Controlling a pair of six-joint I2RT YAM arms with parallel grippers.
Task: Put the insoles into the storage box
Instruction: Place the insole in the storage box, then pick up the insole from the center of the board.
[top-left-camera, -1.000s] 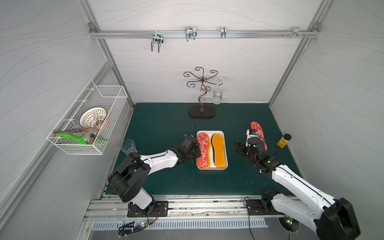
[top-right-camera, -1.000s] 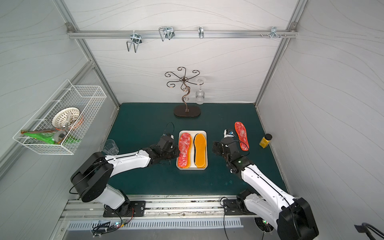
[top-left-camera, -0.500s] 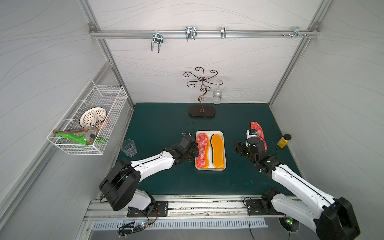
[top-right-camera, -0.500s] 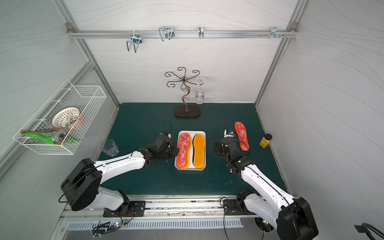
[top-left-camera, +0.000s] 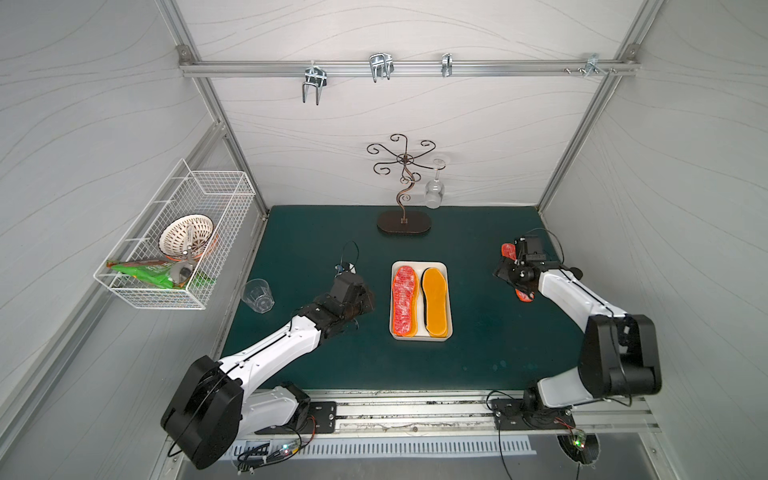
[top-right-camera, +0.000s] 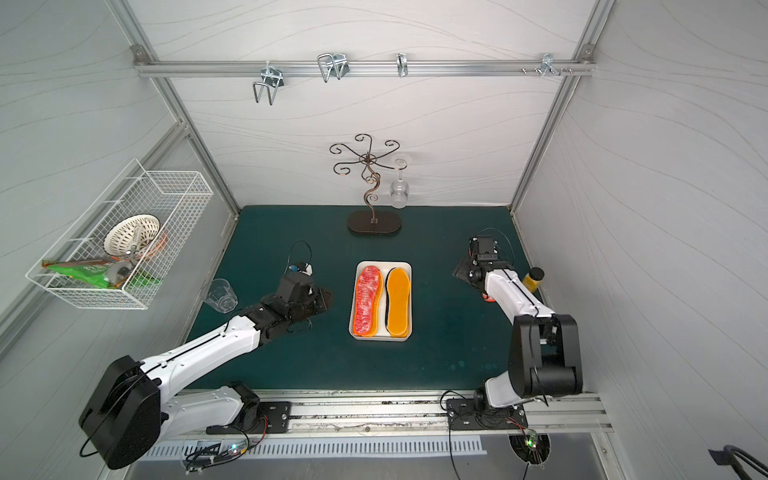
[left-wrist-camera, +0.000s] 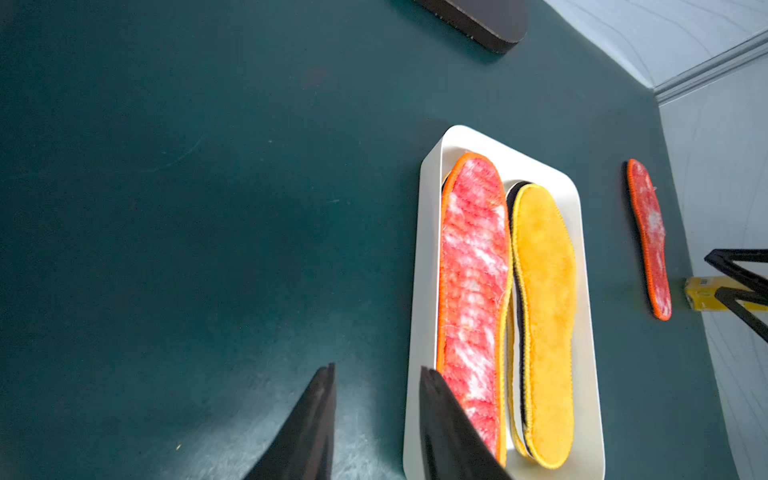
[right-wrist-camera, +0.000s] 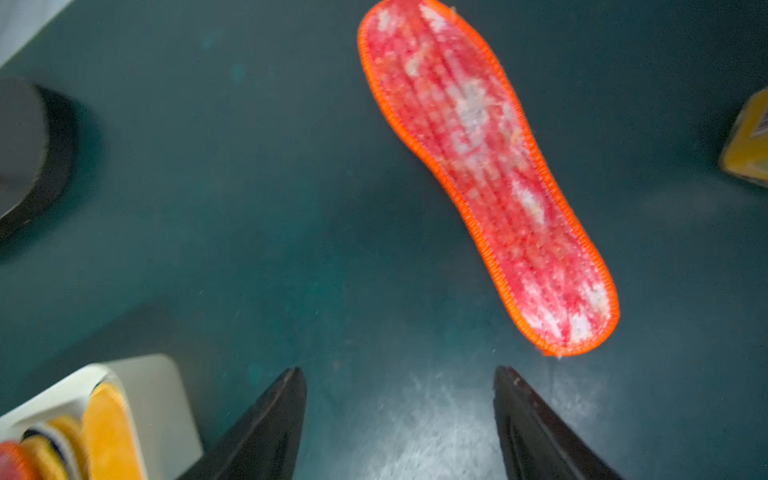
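Fetching the last loose insole looks to be the step in hand: on the green desk (top-left-camera: 478, 357) the white storage box (top-left-camera: 419, 337) holds stacked insoles (top-left-camera: 435, 301), red and orange on top, while one red insole (right-wrist-camera: 490, 178) lies flat apart, by the right arm. The right claw (right-wrist-camera: 399, 370) hovers wide and empty near its end; next it should drop and pinch the thin edge. The left claw (left-wrist-camera: 376, 368), part-open and empty, sits beside the box.

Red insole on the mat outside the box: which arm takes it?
Right. The right gripper hovers open just short of the red insole. The left gripper is open and empty, across the storage box from it.
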